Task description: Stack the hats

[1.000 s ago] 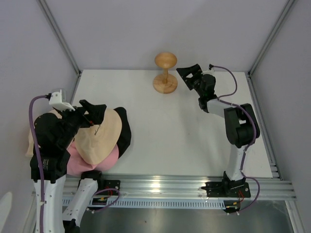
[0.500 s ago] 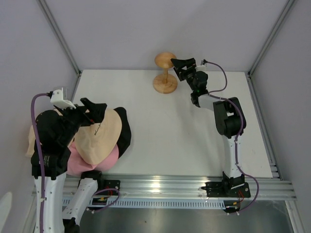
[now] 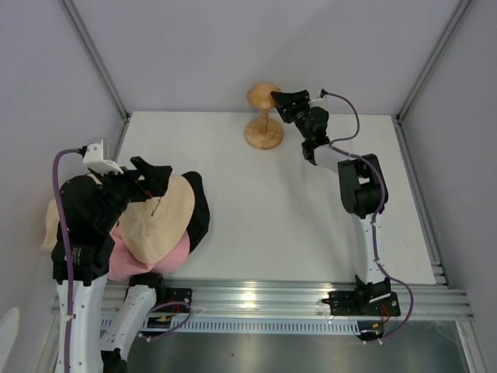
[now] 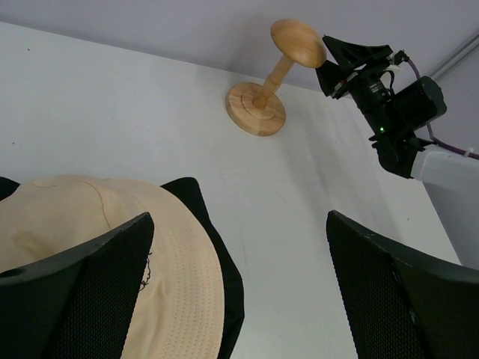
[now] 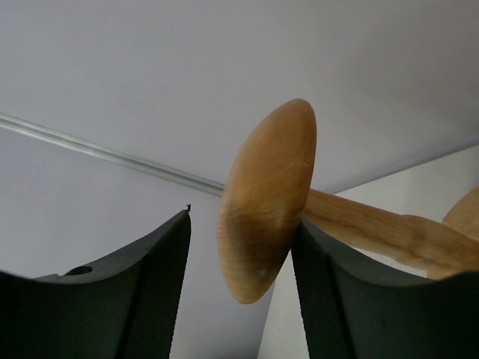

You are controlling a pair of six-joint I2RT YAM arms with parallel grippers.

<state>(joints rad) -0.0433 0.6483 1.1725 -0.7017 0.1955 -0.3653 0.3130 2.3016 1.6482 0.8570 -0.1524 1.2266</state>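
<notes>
A: The soft fabric bucket hats (image 3: 155, 229) lie heaped at the near left. The cream-beige hat (image 3: 167, 206) with dark script is on top, and the black hat (image 3: 200, 216) and pink hat (image 3: 126, 261) are under it. All are limp and round.

B: We have the left gripper (image 3: 154, 179) high above the hats, jaws apart. It is clearly the nearer arm.

A: Our right gripper (image 3: 278, 101) is far off, its jaws apart around the cap of the round-topped wooden stand (image 3: 263, 134).

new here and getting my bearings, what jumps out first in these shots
At the far edge, the right gripper has its open jaws either side of the rounded top of the wooden stand. At the near left, the cream hat lies atop the pink hat and black hat, with the open left gripper above it.
</notes>
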